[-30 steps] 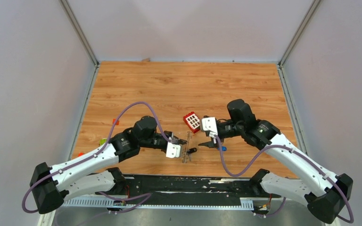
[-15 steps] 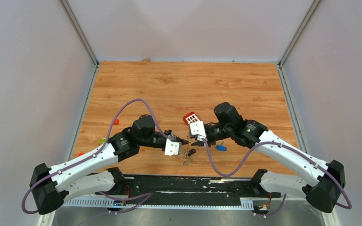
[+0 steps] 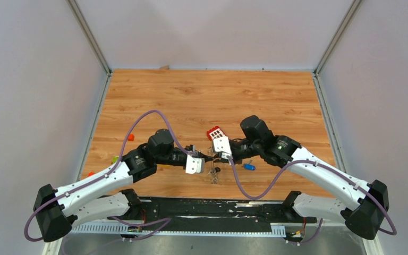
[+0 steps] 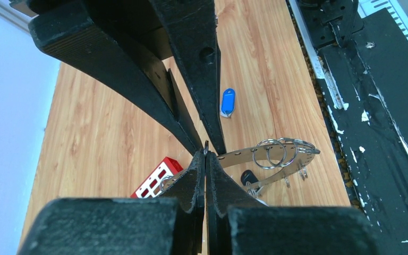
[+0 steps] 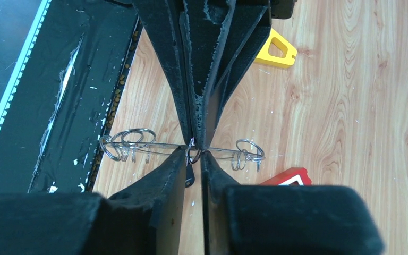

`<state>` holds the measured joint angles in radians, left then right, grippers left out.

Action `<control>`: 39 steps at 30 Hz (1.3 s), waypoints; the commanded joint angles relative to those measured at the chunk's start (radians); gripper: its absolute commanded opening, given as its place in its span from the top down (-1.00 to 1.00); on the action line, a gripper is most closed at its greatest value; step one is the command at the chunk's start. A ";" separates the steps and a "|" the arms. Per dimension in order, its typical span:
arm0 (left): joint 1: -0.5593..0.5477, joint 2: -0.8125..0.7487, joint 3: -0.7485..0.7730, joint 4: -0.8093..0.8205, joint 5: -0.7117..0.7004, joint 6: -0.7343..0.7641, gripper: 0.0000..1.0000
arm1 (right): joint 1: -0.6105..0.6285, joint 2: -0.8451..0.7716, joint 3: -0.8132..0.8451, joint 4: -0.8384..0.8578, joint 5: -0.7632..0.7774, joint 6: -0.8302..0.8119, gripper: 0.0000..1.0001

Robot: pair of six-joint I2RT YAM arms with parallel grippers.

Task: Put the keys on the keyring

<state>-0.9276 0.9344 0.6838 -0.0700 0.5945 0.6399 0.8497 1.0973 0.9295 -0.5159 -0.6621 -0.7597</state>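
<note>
My left gripper point(image 4: 206, 154) is shut on the band of the keyring point(image 4: 276, 154), a thin metal ring fringed with small split rings, and holds it above the wood. My right gripper point(image 5: 194, 154) meets it tip to tip from the other side. Its jaws are narrowed onto one small ring of the keyring point(image 5: 138, 144), with only a slim gap left. The black-headed key point(image 4: 248, 177) lies on the table under the ring and shows between my right fingers point(image 5: 189, 176). The blue-headed key point(image 3: 249, 167) lies loose just right of the grippers point(image 3: 212, 158).
A red block with white squares point(image 3: 214, 133) sits just behind the grippers. A yellow triangular frame point(image 5: 276, 50) lies by the left arm. Small red point(image 3: 130, 137), green point(image 3: 116, 158) and orange point(image 3: 91, 173) bits lie at the left. The black base strip point(image 3: 207, 208) runs along the near edge.
My right arm swung left from beside the blue key to the keyring, and its jaws closed from wide to nearly shut. The left gripper kept its hold on the ring, which has shifted slightly.
</note>
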 commanded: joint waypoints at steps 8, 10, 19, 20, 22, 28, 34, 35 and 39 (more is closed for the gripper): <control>0.009 -0.012 0.010 0.065 0.001 -0.021 1.00 | 0.006 -0.030 0.025 0.034 0.006 0.021 0.86; 0.010 -0.009 0.011 0.065 0.001 -0.027 1.00 | 0.005 -0.040 0.026 0.034 0.007 0.018 0.99; 0.020 -0.011 0.014 0.039 0.021 -0.017 0.73 | 0.020 -0.103 -0.001 0.024 0.053 -0.084 1.00; 0.022 -0.012 0.017 0.025 0.029 -0.009 0.69 | 0.025 -0.107 -0.008 0.023 0.060 -0.095 1.00; 0.027 -0.019 0.027 0.001 0.041 0.012 0.60 | 0.034 -0.116 -0.018 0.023 0.074 -0.115 1.00; 0.036 -0.023 0.059 -0.100 0.052 0.102 0.38 | 0.058 -0.143 -0.058 0.033 0.108 -0.172 1.00; 0.039 0.009 0.086 -0.186 0.100 0.238 0.32 | 0.080 -0.168 -0.092 0.053 0.150 -0.251 1.00; 0.038 0.017 0.091 -0.199 0.112 0.255 0.32 | 0.085 -0.170 -0.097 0.055 0.158 -0.263 1.00; 0.038 0.053 0.108 -0.227 0.158 0.297 0.32 | 0.107 -0.175 -0.111 0.072 0.194 -0.297 1.00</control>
<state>-0.8940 0.9573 0.7444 -0.2489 0.6781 0.8543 0.9344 0.9470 0.8238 -0.5117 -0.5091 -0.9855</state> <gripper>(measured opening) 0.337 0.025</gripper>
